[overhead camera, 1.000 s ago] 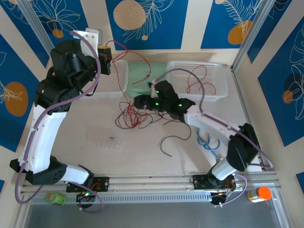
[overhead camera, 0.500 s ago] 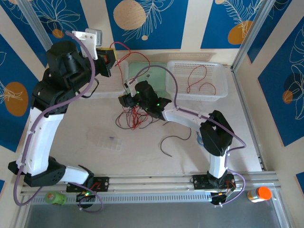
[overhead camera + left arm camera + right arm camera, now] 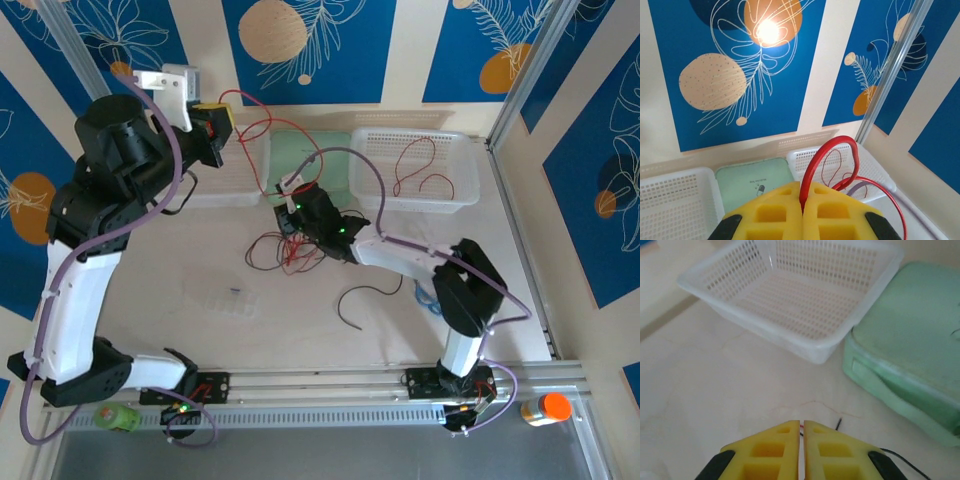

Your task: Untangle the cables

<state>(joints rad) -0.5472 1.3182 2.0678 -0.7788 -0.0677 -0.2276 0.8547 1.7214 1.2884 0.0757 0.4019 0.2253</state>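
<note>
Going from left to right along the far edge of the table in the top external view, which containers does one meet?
white mesh basket → mint-green case → second white mesh basket
</note>
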